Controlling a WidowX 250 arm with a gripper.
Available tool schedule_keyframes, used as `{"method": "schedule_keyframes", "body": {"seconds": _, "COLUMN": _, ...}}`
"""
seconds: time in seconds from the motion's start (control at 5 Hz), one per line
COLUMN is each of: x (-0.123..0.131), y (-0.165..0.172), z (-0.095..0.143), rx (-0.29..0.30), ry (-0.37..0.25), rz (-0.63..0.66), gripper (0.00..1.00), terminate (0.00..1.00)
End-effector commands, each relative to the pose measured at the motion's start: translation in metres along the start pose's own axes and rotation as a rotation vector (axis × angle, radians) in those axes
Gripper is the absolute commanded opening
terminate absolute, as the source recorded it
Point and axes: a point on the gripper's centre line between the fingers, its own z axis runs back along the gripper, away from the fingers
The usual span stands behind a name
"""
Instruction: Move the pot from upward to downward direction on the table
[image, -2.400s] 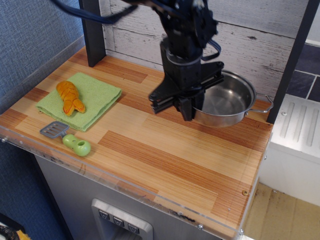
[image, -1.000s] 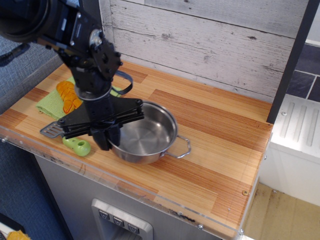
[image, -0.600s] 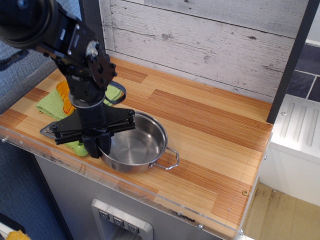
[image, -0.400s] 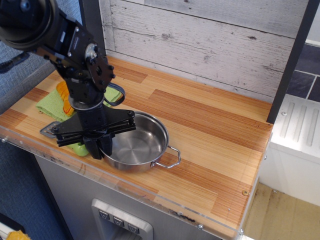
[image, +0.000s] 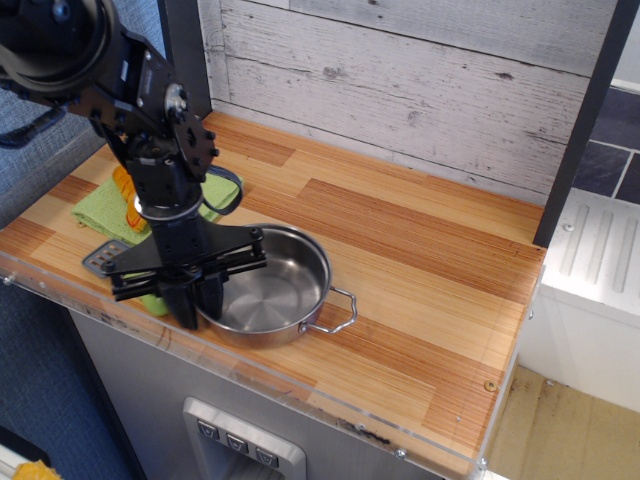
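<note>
Observation.image, the only view on offer, has the pot (image: 268, 292) down at the near edge of the table (image: 420, 270), left of centre, one wire loop handle sticking out to its right. Over the last couple of seconds it has come all the way from the back right corner, by the white plank wall, to this front strip, and in the last half second it has hardly shifted at all. I'd judge the carry is essentially done and what remains is letting go.

The gripper (image: 198, 300) sits on the pot's left rim, its black fingers straddling the wall of the pot; they look clamped on the rim, though the arm's body hides the contact itself, so I can't be fully sure the grip is on.

Just left of the pot, mostly tucked under the arm, a grey spatula blade (image: 103, 260) peeks out, and behind it lies a green cloth (image: 100, 208) with an orange toy (image: 124, 183) on it. The clear plastic lip of the table runs very near the pot's front side, so there's no more room forward. To the right and behind, the wood is open, which looks the safer way to lift clear.
</note>
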Motion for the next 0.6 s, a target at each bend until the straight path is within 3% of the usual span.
{"method": "schedule_keyframes", "body": {"seconds": 0.0, "x": 0.0049, "y": -0.0006, "z": 0.0120, "rx": 0.009, "ry": -0.051, "rz": 0.019, "gripper": 1.00, "terminate": 0.00}}
{"method": "schedule_keyframes", "body": {"seconds": 0.4, "x": 0.0039, "y": -0.0056, "z": 0.0202, "rx": -0.003, "ry": -0.061, "rz": 0.004, "gripper": 1.00, "terminate": 0.00}}
